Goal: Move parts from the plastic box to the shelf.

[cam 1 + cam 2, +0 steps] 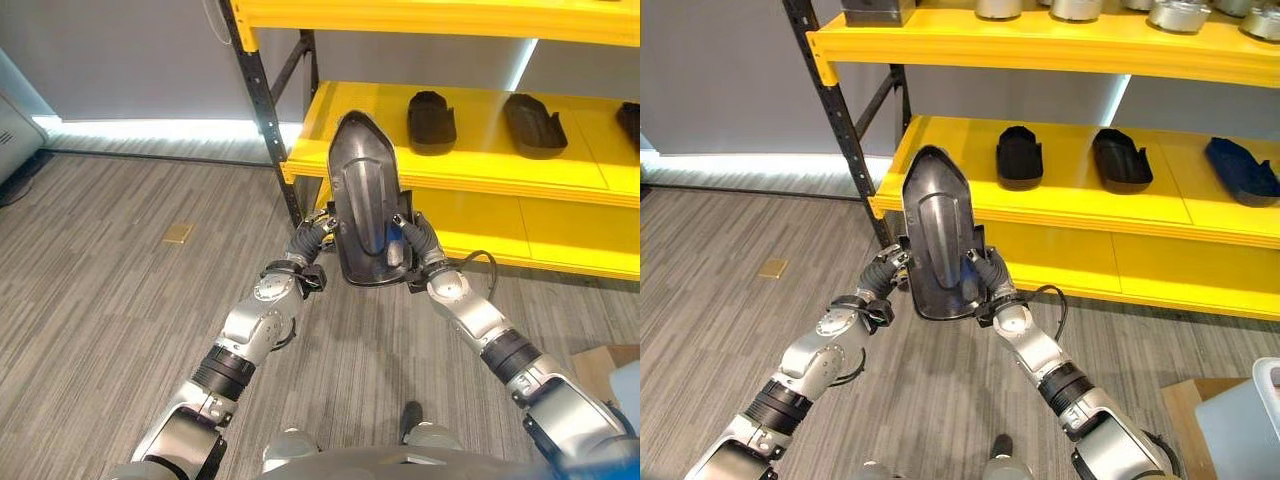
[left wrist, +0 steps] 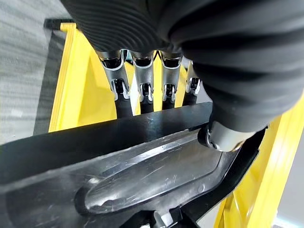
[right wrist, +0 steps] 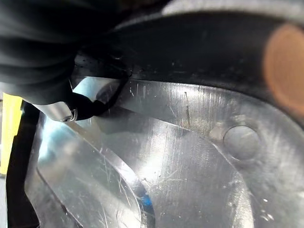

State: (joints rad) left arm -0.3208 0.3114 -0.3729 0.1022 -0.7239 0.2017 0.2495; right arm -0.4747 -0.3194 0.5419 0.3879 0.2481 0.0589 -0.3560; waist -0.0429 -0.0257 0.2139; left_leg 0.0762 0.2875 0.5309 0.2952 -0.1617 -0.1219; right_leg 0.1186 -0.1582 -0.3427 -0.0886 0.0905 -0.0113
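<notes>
Black part: glossy moulded shell, long, pointed at its far end, raised rib down its middle; I see it held up between both hands, in front of the shelf's lower level, not resting on anything.
Left hand: on the shell's left edge; in the left wrist view its fingers reach over the far side of the rim and the thumb presses the near face, so I read it as clamped on the shell.
Right hand: on the shell's right edge, near its wide lower end; thumb lies on the inner face, the rest wraps behind, clamped too. Right wrist view gives me the thumb tip on the scratched shiny surface.
Shelf: yellow boards on a dark steel frame; lower level carries two black parts and a dark blue one, lying flat, well apart from each other.
Right eye extra: upper level with metal cylinders and a pale plastic box at lower right, beside a cardboard piece.
Left eye extra: small tan patch on the grey carpet floor.
</notes>
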